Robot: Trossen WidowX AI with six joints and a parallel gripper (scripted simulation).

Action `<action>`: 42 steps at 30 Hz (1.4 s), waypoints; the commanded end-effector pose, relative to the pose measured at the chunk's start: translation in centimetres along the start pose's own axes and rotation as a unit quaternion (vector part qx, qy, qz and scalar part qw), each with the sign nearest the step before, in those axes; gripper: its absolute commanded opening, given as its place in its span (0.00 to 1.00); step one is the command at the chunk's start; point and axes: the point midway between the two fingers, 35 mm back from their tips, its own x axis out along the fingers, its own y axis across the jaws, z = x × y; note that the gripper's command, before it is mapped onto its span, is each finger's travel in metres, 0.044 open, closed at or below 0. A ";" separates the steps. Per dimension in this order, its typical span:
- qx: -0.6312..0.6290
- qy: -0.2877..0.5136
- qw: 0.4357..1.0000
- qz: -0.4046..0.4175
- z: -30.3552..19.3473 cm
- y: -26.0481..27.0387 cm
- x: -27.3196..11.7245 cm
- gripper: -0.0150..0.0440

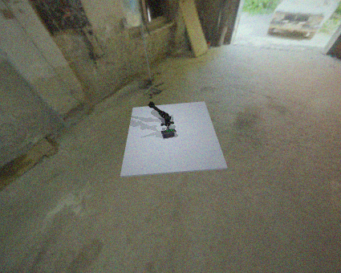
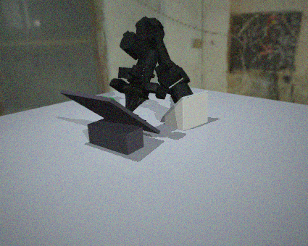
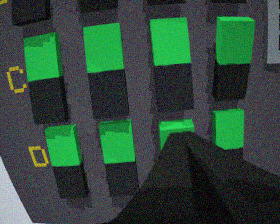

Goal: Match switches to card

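The dark switch panel (image 3: 141, 107) (image 2: 106, 108) is tilted on a block. In the wrist view, rows C and D show several switches, each with a green far half and a dark near half. My gripper (image 3: 179, 141) (image 2: 129, 110) is shut and empty, with its tip over the third switch of row D (image 3: 176, 125). It hides that switch's near half and part of the green; contact is not clear. The fourth row-D switch (image 3: 228, 129) is partly hidden beside it. Which halves stand raised is hard to tell. The card (image 3: 271, 56) is cut off at the upper right.
A cream wedge-shaped block (image 2: 195, 111) stands near the arm's base in the exterior view. The dark block (image 2: 111, 137) supports the panel. The panel and arm are on a white square surface (image 1: 189, 152). Row C (image 3: 171, 42) lies beyond the gripper's tip.
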 end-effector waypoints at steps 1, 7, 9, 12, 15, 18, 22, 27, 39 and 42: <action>-0.002 -0.001 1.000 0.002 0.0 0.1 0.1 0.25; -0.002 -0.001 1.000 0.002 0.0 0.1 0.2 0.25; -0.002 -0.001 1.000 0.002 0.0 0.1 0.2 0.25; -0.002 -0.001 1.000 0.002 0.0 0.1 0.2 0.25; -0.002 -0.001 1.000 0.002 0.0 0.1 0.3 0.25; -0.002 -0.001 1.000 0.002 0.0 0.1 0.3 0.25; -0.002 -0.001 1.000 0.002 0.0 0.1 0.4 0.25; 0.000 0.000 1.000 0.002 0.1 0.2 -0.2 0.25; -0.003 -0.012 1.000 0.004 -0.3 0.1 -6.1 0.25; -0.003 -0.012 1.000 0.004 -0.1 0.2 -6.2 0.25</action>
